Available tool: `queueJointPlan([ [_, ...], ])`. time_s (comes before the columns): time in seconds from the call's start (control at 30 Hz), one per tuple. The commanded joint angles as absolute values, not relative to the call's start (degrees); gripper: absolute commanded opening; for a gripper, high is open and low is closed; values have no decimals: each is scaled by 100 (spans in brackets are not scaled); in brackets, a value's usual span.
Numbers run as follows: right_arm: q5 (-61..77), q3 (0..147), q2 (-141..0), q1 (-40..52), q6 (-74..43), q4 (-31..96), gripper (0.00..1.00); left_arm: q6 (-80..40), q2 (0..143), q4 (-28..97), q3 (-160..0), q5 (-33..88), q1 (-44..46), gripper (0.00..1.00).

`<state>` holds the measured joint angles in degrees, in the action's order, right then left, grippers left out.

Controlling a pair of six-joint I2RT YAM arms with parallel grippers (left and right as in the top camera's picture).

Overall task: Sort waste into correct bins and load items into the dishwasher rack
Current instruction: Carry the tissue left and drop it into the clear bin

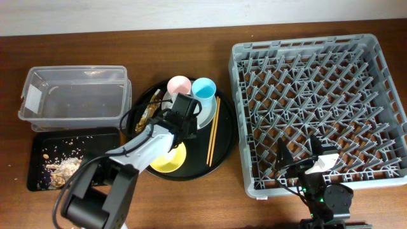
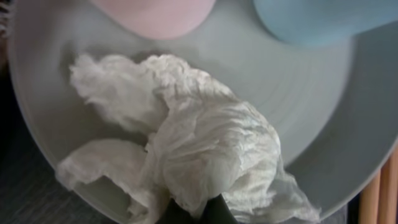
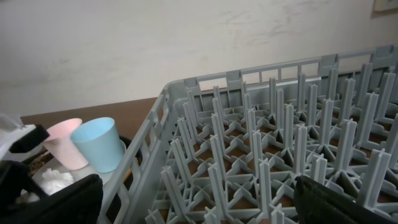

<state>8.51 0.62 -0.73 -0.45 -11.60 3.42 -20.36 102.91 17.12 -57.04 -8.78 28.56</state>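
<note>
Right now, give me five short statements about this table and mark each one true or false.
1. The rack holds nothing. True.
2. The left gripper is open above the napkin. False: it is shut on the napkin, which lies on the plate.
3. The chopsticks lie on the round tray, right of the plate. True.
4. The pink cup stands right of the blue cup. False: it stands left of it.
5. The right gripper holds the bowl. False: it is open and holds nothing, at the rack's near edge; the bowl sits on the round tray.
</note>
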Motion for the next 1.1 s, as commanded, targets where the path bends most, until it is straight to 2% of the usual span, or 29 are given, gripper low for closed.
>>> queueJointPlan([
  [0.0,882,32,-36,-78,-1144,368,98,-1944,9513,2311,-6265,-1468,2860,0],
  [0.17,882,32,-36,-78,-1144,366,98,-1804,8619,2965,-6753,-3087,2801,0],
  [0.3,882,32,-36,-78,-1144,366,98,-1699,8250,2967,-6755,-3492,2368,0],
  [0.43,882,32,-36,-78,-1144,366,98,-1704,8276,2945,-6755,-3168,1520,0],
  [0.63,882,32,-36,-78,-1144,366,98,-1704,8691,2801,-6755,-1855,60,0],
  [0.77,882,32,-36,-78,-1144,366,98,-1702,9249,2600,-6755,-1350,-550,1],
  [0.8,884,32,-36,-78,-1144,366,98,-1557,9546,2416,-6755,-1278,-749,12],
  [0.83,882,32,-36,-78,-1144,366,98,-1503,9636,2357,-6755,-1269,-810,29],
  [0.87,882,32,-36,-78,-1144,366,98,-1452,9690,2331,-6755,-1260,-860,56],
  [0.9,882,32,-36,-78,-1144,368,98,-1439,9710,2320,-6755,-1260,-897,72],
  [0.97,882,32,-36,-78,-1144,368,98,-1441,9662,2320,-6781,-1247,-934,79],
  [1.07,882,32,-36,-78,-1144,368,98,-1441,9338,2600,-6989,-642,-882,80],
])
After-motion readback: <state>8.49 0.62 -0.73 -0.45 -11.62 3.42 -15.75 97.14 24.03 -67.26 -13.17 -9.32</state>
